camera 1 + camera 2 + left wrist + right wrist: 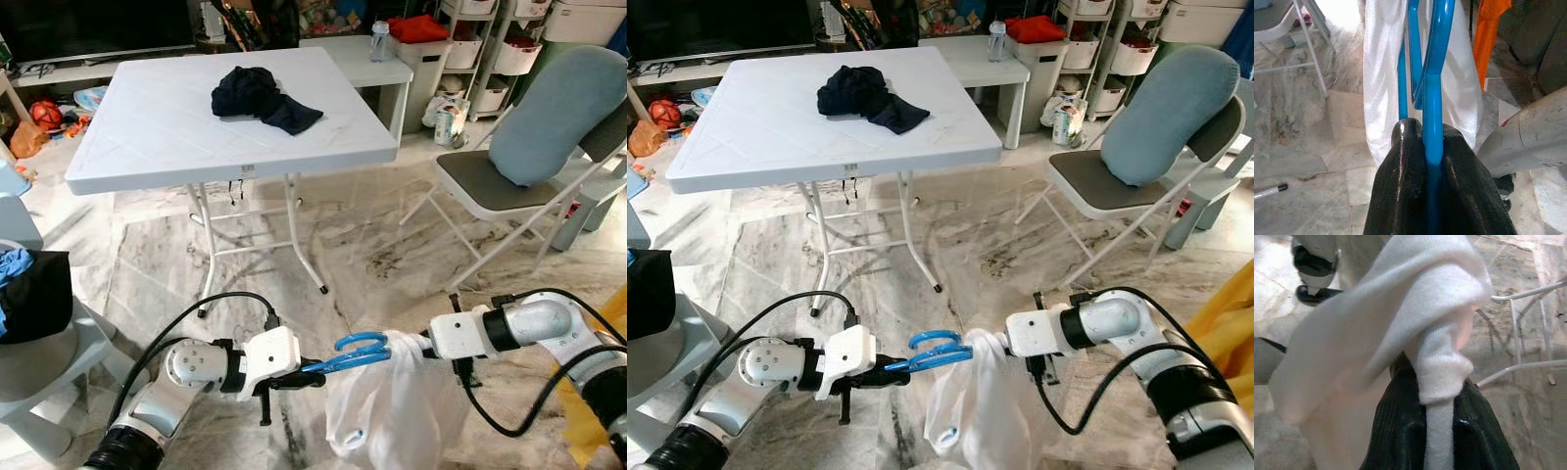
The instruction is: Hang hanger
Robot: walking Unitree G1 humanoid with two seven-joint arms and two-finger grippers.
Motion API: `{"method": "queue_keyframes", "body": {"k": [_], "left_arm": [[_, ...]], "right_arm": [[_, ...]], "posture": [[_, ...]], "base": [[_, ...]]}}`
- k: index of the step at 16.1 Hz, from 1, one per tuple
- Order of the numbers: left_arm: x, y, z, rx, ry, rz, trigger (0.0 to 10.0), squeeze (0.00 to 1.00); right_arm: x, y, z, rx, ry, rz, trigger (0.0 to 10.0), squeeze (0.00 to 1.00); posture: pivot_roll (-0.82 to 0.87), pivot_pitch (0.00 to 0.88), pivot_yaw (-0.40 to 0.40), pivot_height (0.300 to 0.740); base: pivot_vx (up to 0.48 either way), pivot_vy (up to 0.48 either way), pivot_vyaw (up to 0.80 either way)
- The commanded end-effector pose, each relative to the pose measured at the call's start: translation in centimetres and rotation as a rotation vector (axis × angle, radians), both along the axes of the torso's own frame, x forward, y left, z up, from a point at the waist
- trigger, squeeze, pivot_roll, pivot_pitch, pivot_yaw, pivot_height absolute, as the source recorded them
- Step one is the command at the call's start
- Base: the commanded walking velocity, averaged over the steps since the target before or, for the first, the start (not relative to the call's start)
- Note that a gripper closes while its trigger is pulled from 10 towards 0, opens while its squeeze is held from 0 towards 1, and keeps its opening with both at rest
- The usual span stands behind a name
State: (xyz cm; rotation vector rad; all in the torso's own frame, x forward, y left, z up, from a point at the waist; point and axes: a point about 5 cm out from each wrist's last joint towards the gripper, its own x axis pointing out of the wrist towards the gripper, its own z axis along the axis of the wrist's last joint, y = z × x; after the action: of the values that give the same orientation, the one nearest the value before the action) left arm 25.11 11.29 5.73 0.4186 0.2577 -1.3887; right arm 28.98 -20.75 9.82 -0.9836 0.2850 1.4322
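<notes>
left gripper (pixel 315 373) clamps blue hanger (pixel 355 351) arm | right gripper (pixel 419 345) pinches white garment (pixel 387 411) | hanger stiff, light (cloth limp, slippery)

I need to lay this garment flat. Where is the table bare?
The white table is bare on its left half and front edge. The dark cloth crowds the back right. Both grippers are occupied.

clothing (pixel 263 96) on table (pixel 157 137), chair (pixel 529 176) right of it
</notes>
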Motion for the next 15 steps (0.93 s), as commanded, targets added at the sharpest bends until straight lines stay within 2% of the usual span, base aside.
{"method": "queue_keyframes", "body": {"k": [1, 2, 4, 5, 7, 8, 10, 12, 15], "left_arm": [[0.3, 0.2, 0.0, 0.015, -0.002, 0.021, 0.0, 0.00], [0.5, 0.3, 0.0, 0.012, -0.002, 0.034, 0.0, 0.00], [0.5, 0.7, -0.2, 0.007, 0.004, 0.072, 0.0, 0.00], [0.4, 0.9, -0.4, -0.007, 0.020, 0.094, 0.0, 0.00], [0.1, 1.1, -0.9, -0.041, 0.037, 0.159, 0.0, 0.00], [0.1, 1.2, -1.0, -0.046, 0.028, 0.187, 0.0, 0.00], [0.4, 1.4, -1.1, -0.073, 0.017, 0.253, 0.0, 0.00], [0.8, 1.6, -1.0, -0.099, 0.014, 0.316, 0.0, 0.00], [1.2, 1.5, -0.8, -0.143, 0.015, 0.376, 0.0, 0.00]], "right_arm": [[1.4, 0.4, 1.9, 0.074, -0.073, -0.038, 10.0, 1.00], [1.6, 0.5, 2.1, 0.085, -0.074, -0.050, 10.0, 1.00], [2.9, 0.6, 2.7, 0.077, -0.189, -0.107, 10.0, 1.00], [3.8, 0.5, 3.1, 0.045, -0.286, -0.165, 10.0, 1.00], [4.8, 0.4, 3.6, 0.061, -0.312, -0.247, 10.0, 1.00], [4.8, 0.5, 3.6, 0.060, -0.311, -0.241, 10.0, 1.00], [5.3, 0.4, 3.7, 0.041, -0.343, -0.267, 10.0, 1.00], [6.0, 0.0, 3.8, 0.015, -0.384, -0.345, 10.0, 1.00], [6.3, 0.0, 3.4, 0.037, -0.406, -0.421, 10.0, 1.00]], "posture": [[-0.11, 0.000, -0.009, 0.740], [-0.11, 0.000, -0.009, 0.740], [-0.11, 0.000, -0.015, 0.740], [-0.11, 0.000, -0.020, 0.740], [-0.10, 0.000, -0.029, 0.740], [-0.10, 0.000, -0.029, 0.740], [-0.10, 0.000, -0.039, 0.740], [-0.10, 0.000, -0.043, 0.740], [-0.10, 0.000, -0.044, 0.740]], "base": [[0.000, 0.000, 0.00], [0.000, 0.000, 0.00], [0.000, 0.000, 0.00], [0.000, 0.000, 0.00], [0.000, 0.000, 0.00], [0.000, 0.000, 0.00], [0.000, 0.000, 0.00], [0.000, 0.000, 0.00], [0.000, 0.000, 0.00]]}}
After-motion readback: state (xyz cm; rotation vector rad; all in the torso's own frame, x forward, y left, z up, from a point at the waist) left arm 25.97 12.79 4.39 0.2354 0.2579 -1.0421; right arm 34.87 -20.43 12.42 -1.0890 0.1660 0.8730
